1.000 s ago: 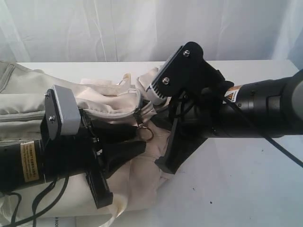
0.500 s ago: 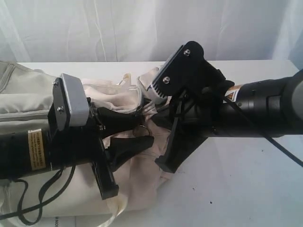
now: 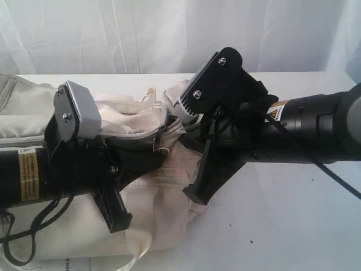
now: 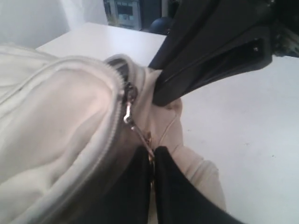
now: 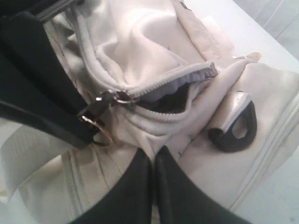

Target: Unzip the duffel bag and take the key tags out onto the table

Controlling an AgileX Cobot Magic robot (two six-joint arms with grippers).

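"Fingers [image 4: 182,200] of the left gripper [image 4: 152,155]: how do they stand?"

"Pressed together, clamped on the zipper pull [image 4: 136,127]; the pull runs straight from their tips to the slider [image 4: 127,112] on the duffel bag [image 4: 60,121]; a brass ring [image 5: 103,136] hangs at those same tips."

"And just past that hand?"

"Cream cloth of the bag bulges along one side of it; beyond the slider the pocket mouth [image 5: 170,100] gapes partly unzipped, dark inside with grey lining at its edge; past that mouth stands the right gripper [image 5: 153,155], facing the left one."

"Its state?"

"Closed, tips together and sunk in the bag's cloth; whether a fold is caught between them I cannot tell; a dark loop fitting [image 5: 233,128] lies on the cloth just beside those tips."

"And the bag itself?"

"Slumped on the table [image 4: 243,121], beneath both hands; white tabletop stretches on beyond the right gripper."
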